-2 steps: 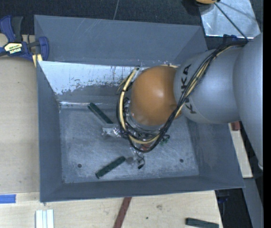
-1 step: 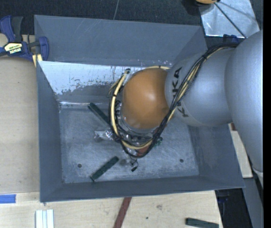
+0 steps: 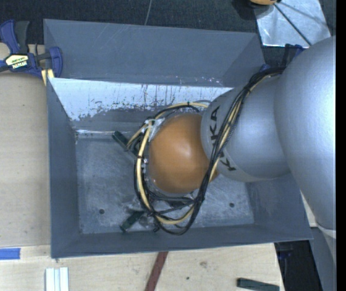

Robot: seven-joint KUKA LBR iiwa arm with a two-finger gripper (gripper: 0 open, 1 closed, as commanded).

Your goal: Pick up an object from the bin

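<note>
My gripper (image 3: 126,180) is down near the floor of the bin, left of the middle. Two dark fingertips stick out from under the orange dome on the wrist. One fingertip (image 3: 121,138) is toward the back wall and the other (image 3: 129,222) is toward the front wall. They stand far apart, so the gripper is open. I see nothing between them but the grey floor. The dome and the cables hide whatever lies right under the wrist.
The big silver arm comes in from the right and covers the right half of the bin. Yellow and black cables loop around the dome. The sloped bin walls stand close behind and in front of the fingertips.
</note>
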